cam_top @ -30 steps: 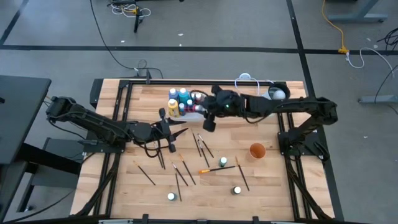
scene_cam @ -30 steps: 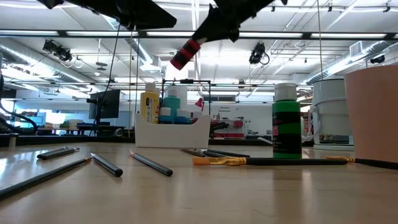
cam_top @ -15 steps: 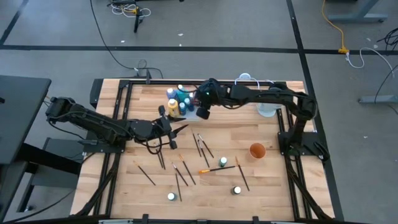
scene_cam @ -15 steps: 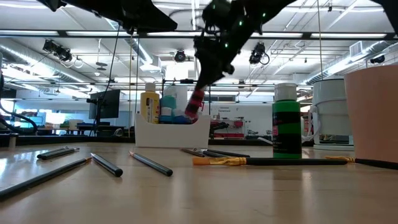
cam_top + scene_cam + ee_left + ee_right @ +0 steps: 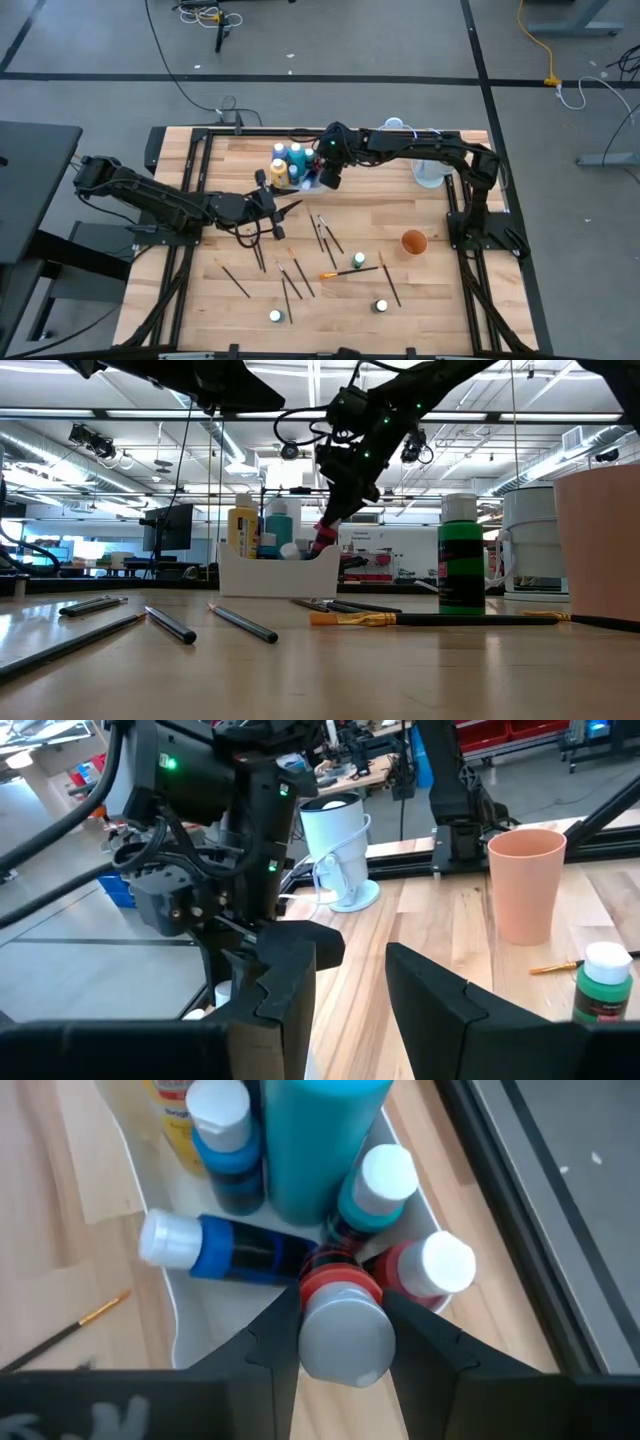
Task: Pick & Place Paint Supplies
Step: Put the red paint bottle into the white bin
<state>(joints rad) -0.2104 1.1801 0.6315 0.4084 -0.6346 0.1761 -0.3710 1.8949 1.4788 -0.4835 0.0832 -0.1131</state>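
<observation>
Right gripper (image 5: 338, 1342) fingers clenched on red bottle (image 5: 336, 1312), long axis tilted, poised directly above white tray (image 5: 190, 1330). Left gripper (image 5: 350, 985) released, idling mid-bench.

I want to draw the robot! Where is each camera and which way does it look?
High view: above, looking straight down; both dark arms show, the right gripper at the white plastic tray.
Low view: table height, looking level at the tray; arms enter from above.
Left wrist view: past the open left gripper toward the peach plastic cup.
Right wrist view: down past the fingers holding the red white-capped bottle.
Shared: the cup shows in the high view too.
</observation>
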